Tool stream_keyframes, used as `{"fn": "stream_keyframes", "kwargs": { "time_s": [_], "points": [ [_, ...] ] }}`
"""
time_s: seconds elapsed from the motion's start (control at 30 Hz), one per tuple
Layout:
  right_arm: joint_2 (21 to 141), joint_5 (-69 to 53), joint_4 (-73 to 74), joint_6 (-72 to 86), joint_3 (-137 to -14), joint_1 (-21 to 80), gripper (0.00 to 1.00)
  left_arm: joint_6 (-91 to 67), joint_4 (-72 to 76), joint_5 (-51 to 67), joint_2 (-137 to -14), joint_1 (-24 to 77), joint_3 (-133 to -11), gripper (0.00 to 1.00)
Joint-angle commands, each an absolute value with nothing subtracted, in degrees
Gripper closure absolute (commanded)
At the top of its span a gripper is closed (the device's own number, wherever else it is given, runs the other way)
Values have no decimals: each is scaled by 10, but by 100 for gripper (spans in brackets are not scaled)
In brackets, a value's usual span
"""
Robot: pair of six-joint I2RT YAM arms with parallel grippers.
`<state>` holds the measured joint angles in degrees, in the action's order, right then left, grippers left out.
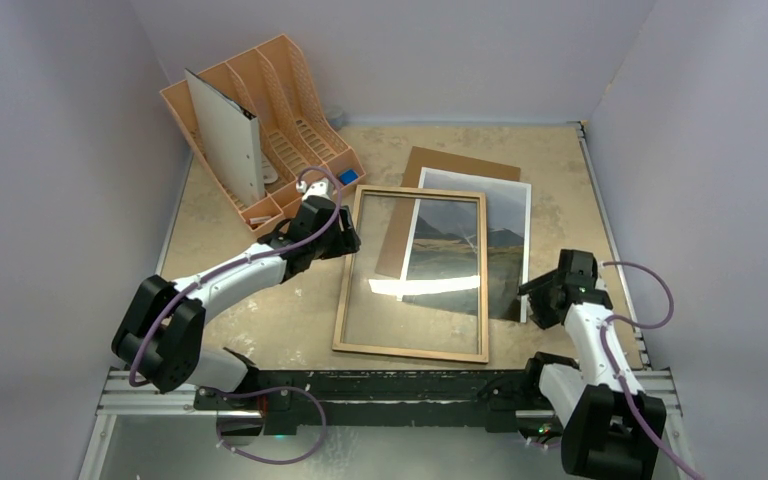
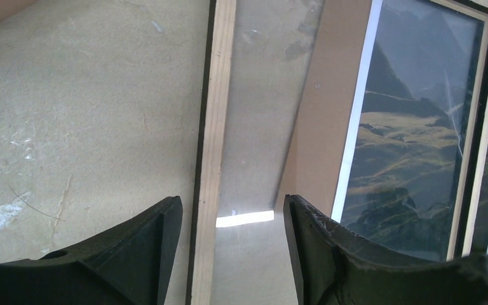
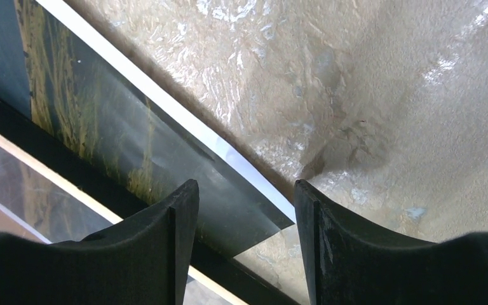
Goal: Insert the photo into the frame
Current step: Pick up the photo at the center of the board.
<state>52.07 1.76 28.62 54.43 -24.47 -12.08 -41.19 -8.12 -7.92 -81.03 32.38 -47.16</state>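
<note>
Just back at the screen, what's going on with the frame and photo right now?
Neither arm holds anything. The frame lies flat on the table, wood face up, partly covering the photo and a brown backing board, so the photo is not in it yet. The left tool is open over the frame's left rail. The right tool is open over the photo's near right corner.

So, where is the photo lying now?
In the top view the photo lies flat right of centre on the table, over the brown board. Its left part is under the frame glass, its near right corner by the right gripper.
</note>
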Motion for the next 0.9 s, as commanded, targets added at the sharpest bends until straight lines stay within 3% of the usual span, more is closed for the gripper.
{"fn": "stream_keyframes", "kwargs": {
  "time_s": [0.0, 0.33, 0.6, 0.87],
  "points": [
    [542, 46, 300, 556, -266, -123, 40, -421, -80, -106, -811, 325, -483, 37],
    [601, -85, 216, 527, -224, -123, 41, -428, -101, -140, -820, 324, -499, 37],
    [550, -226, 85, 515, -205, -123, 41, -426, -107, -148, -829, 325, -510, 37],
    [600, -244, -28, 486, -183, -123, 48, -425, -117, -157, -830, 324, -506, 37]
  ]
}}
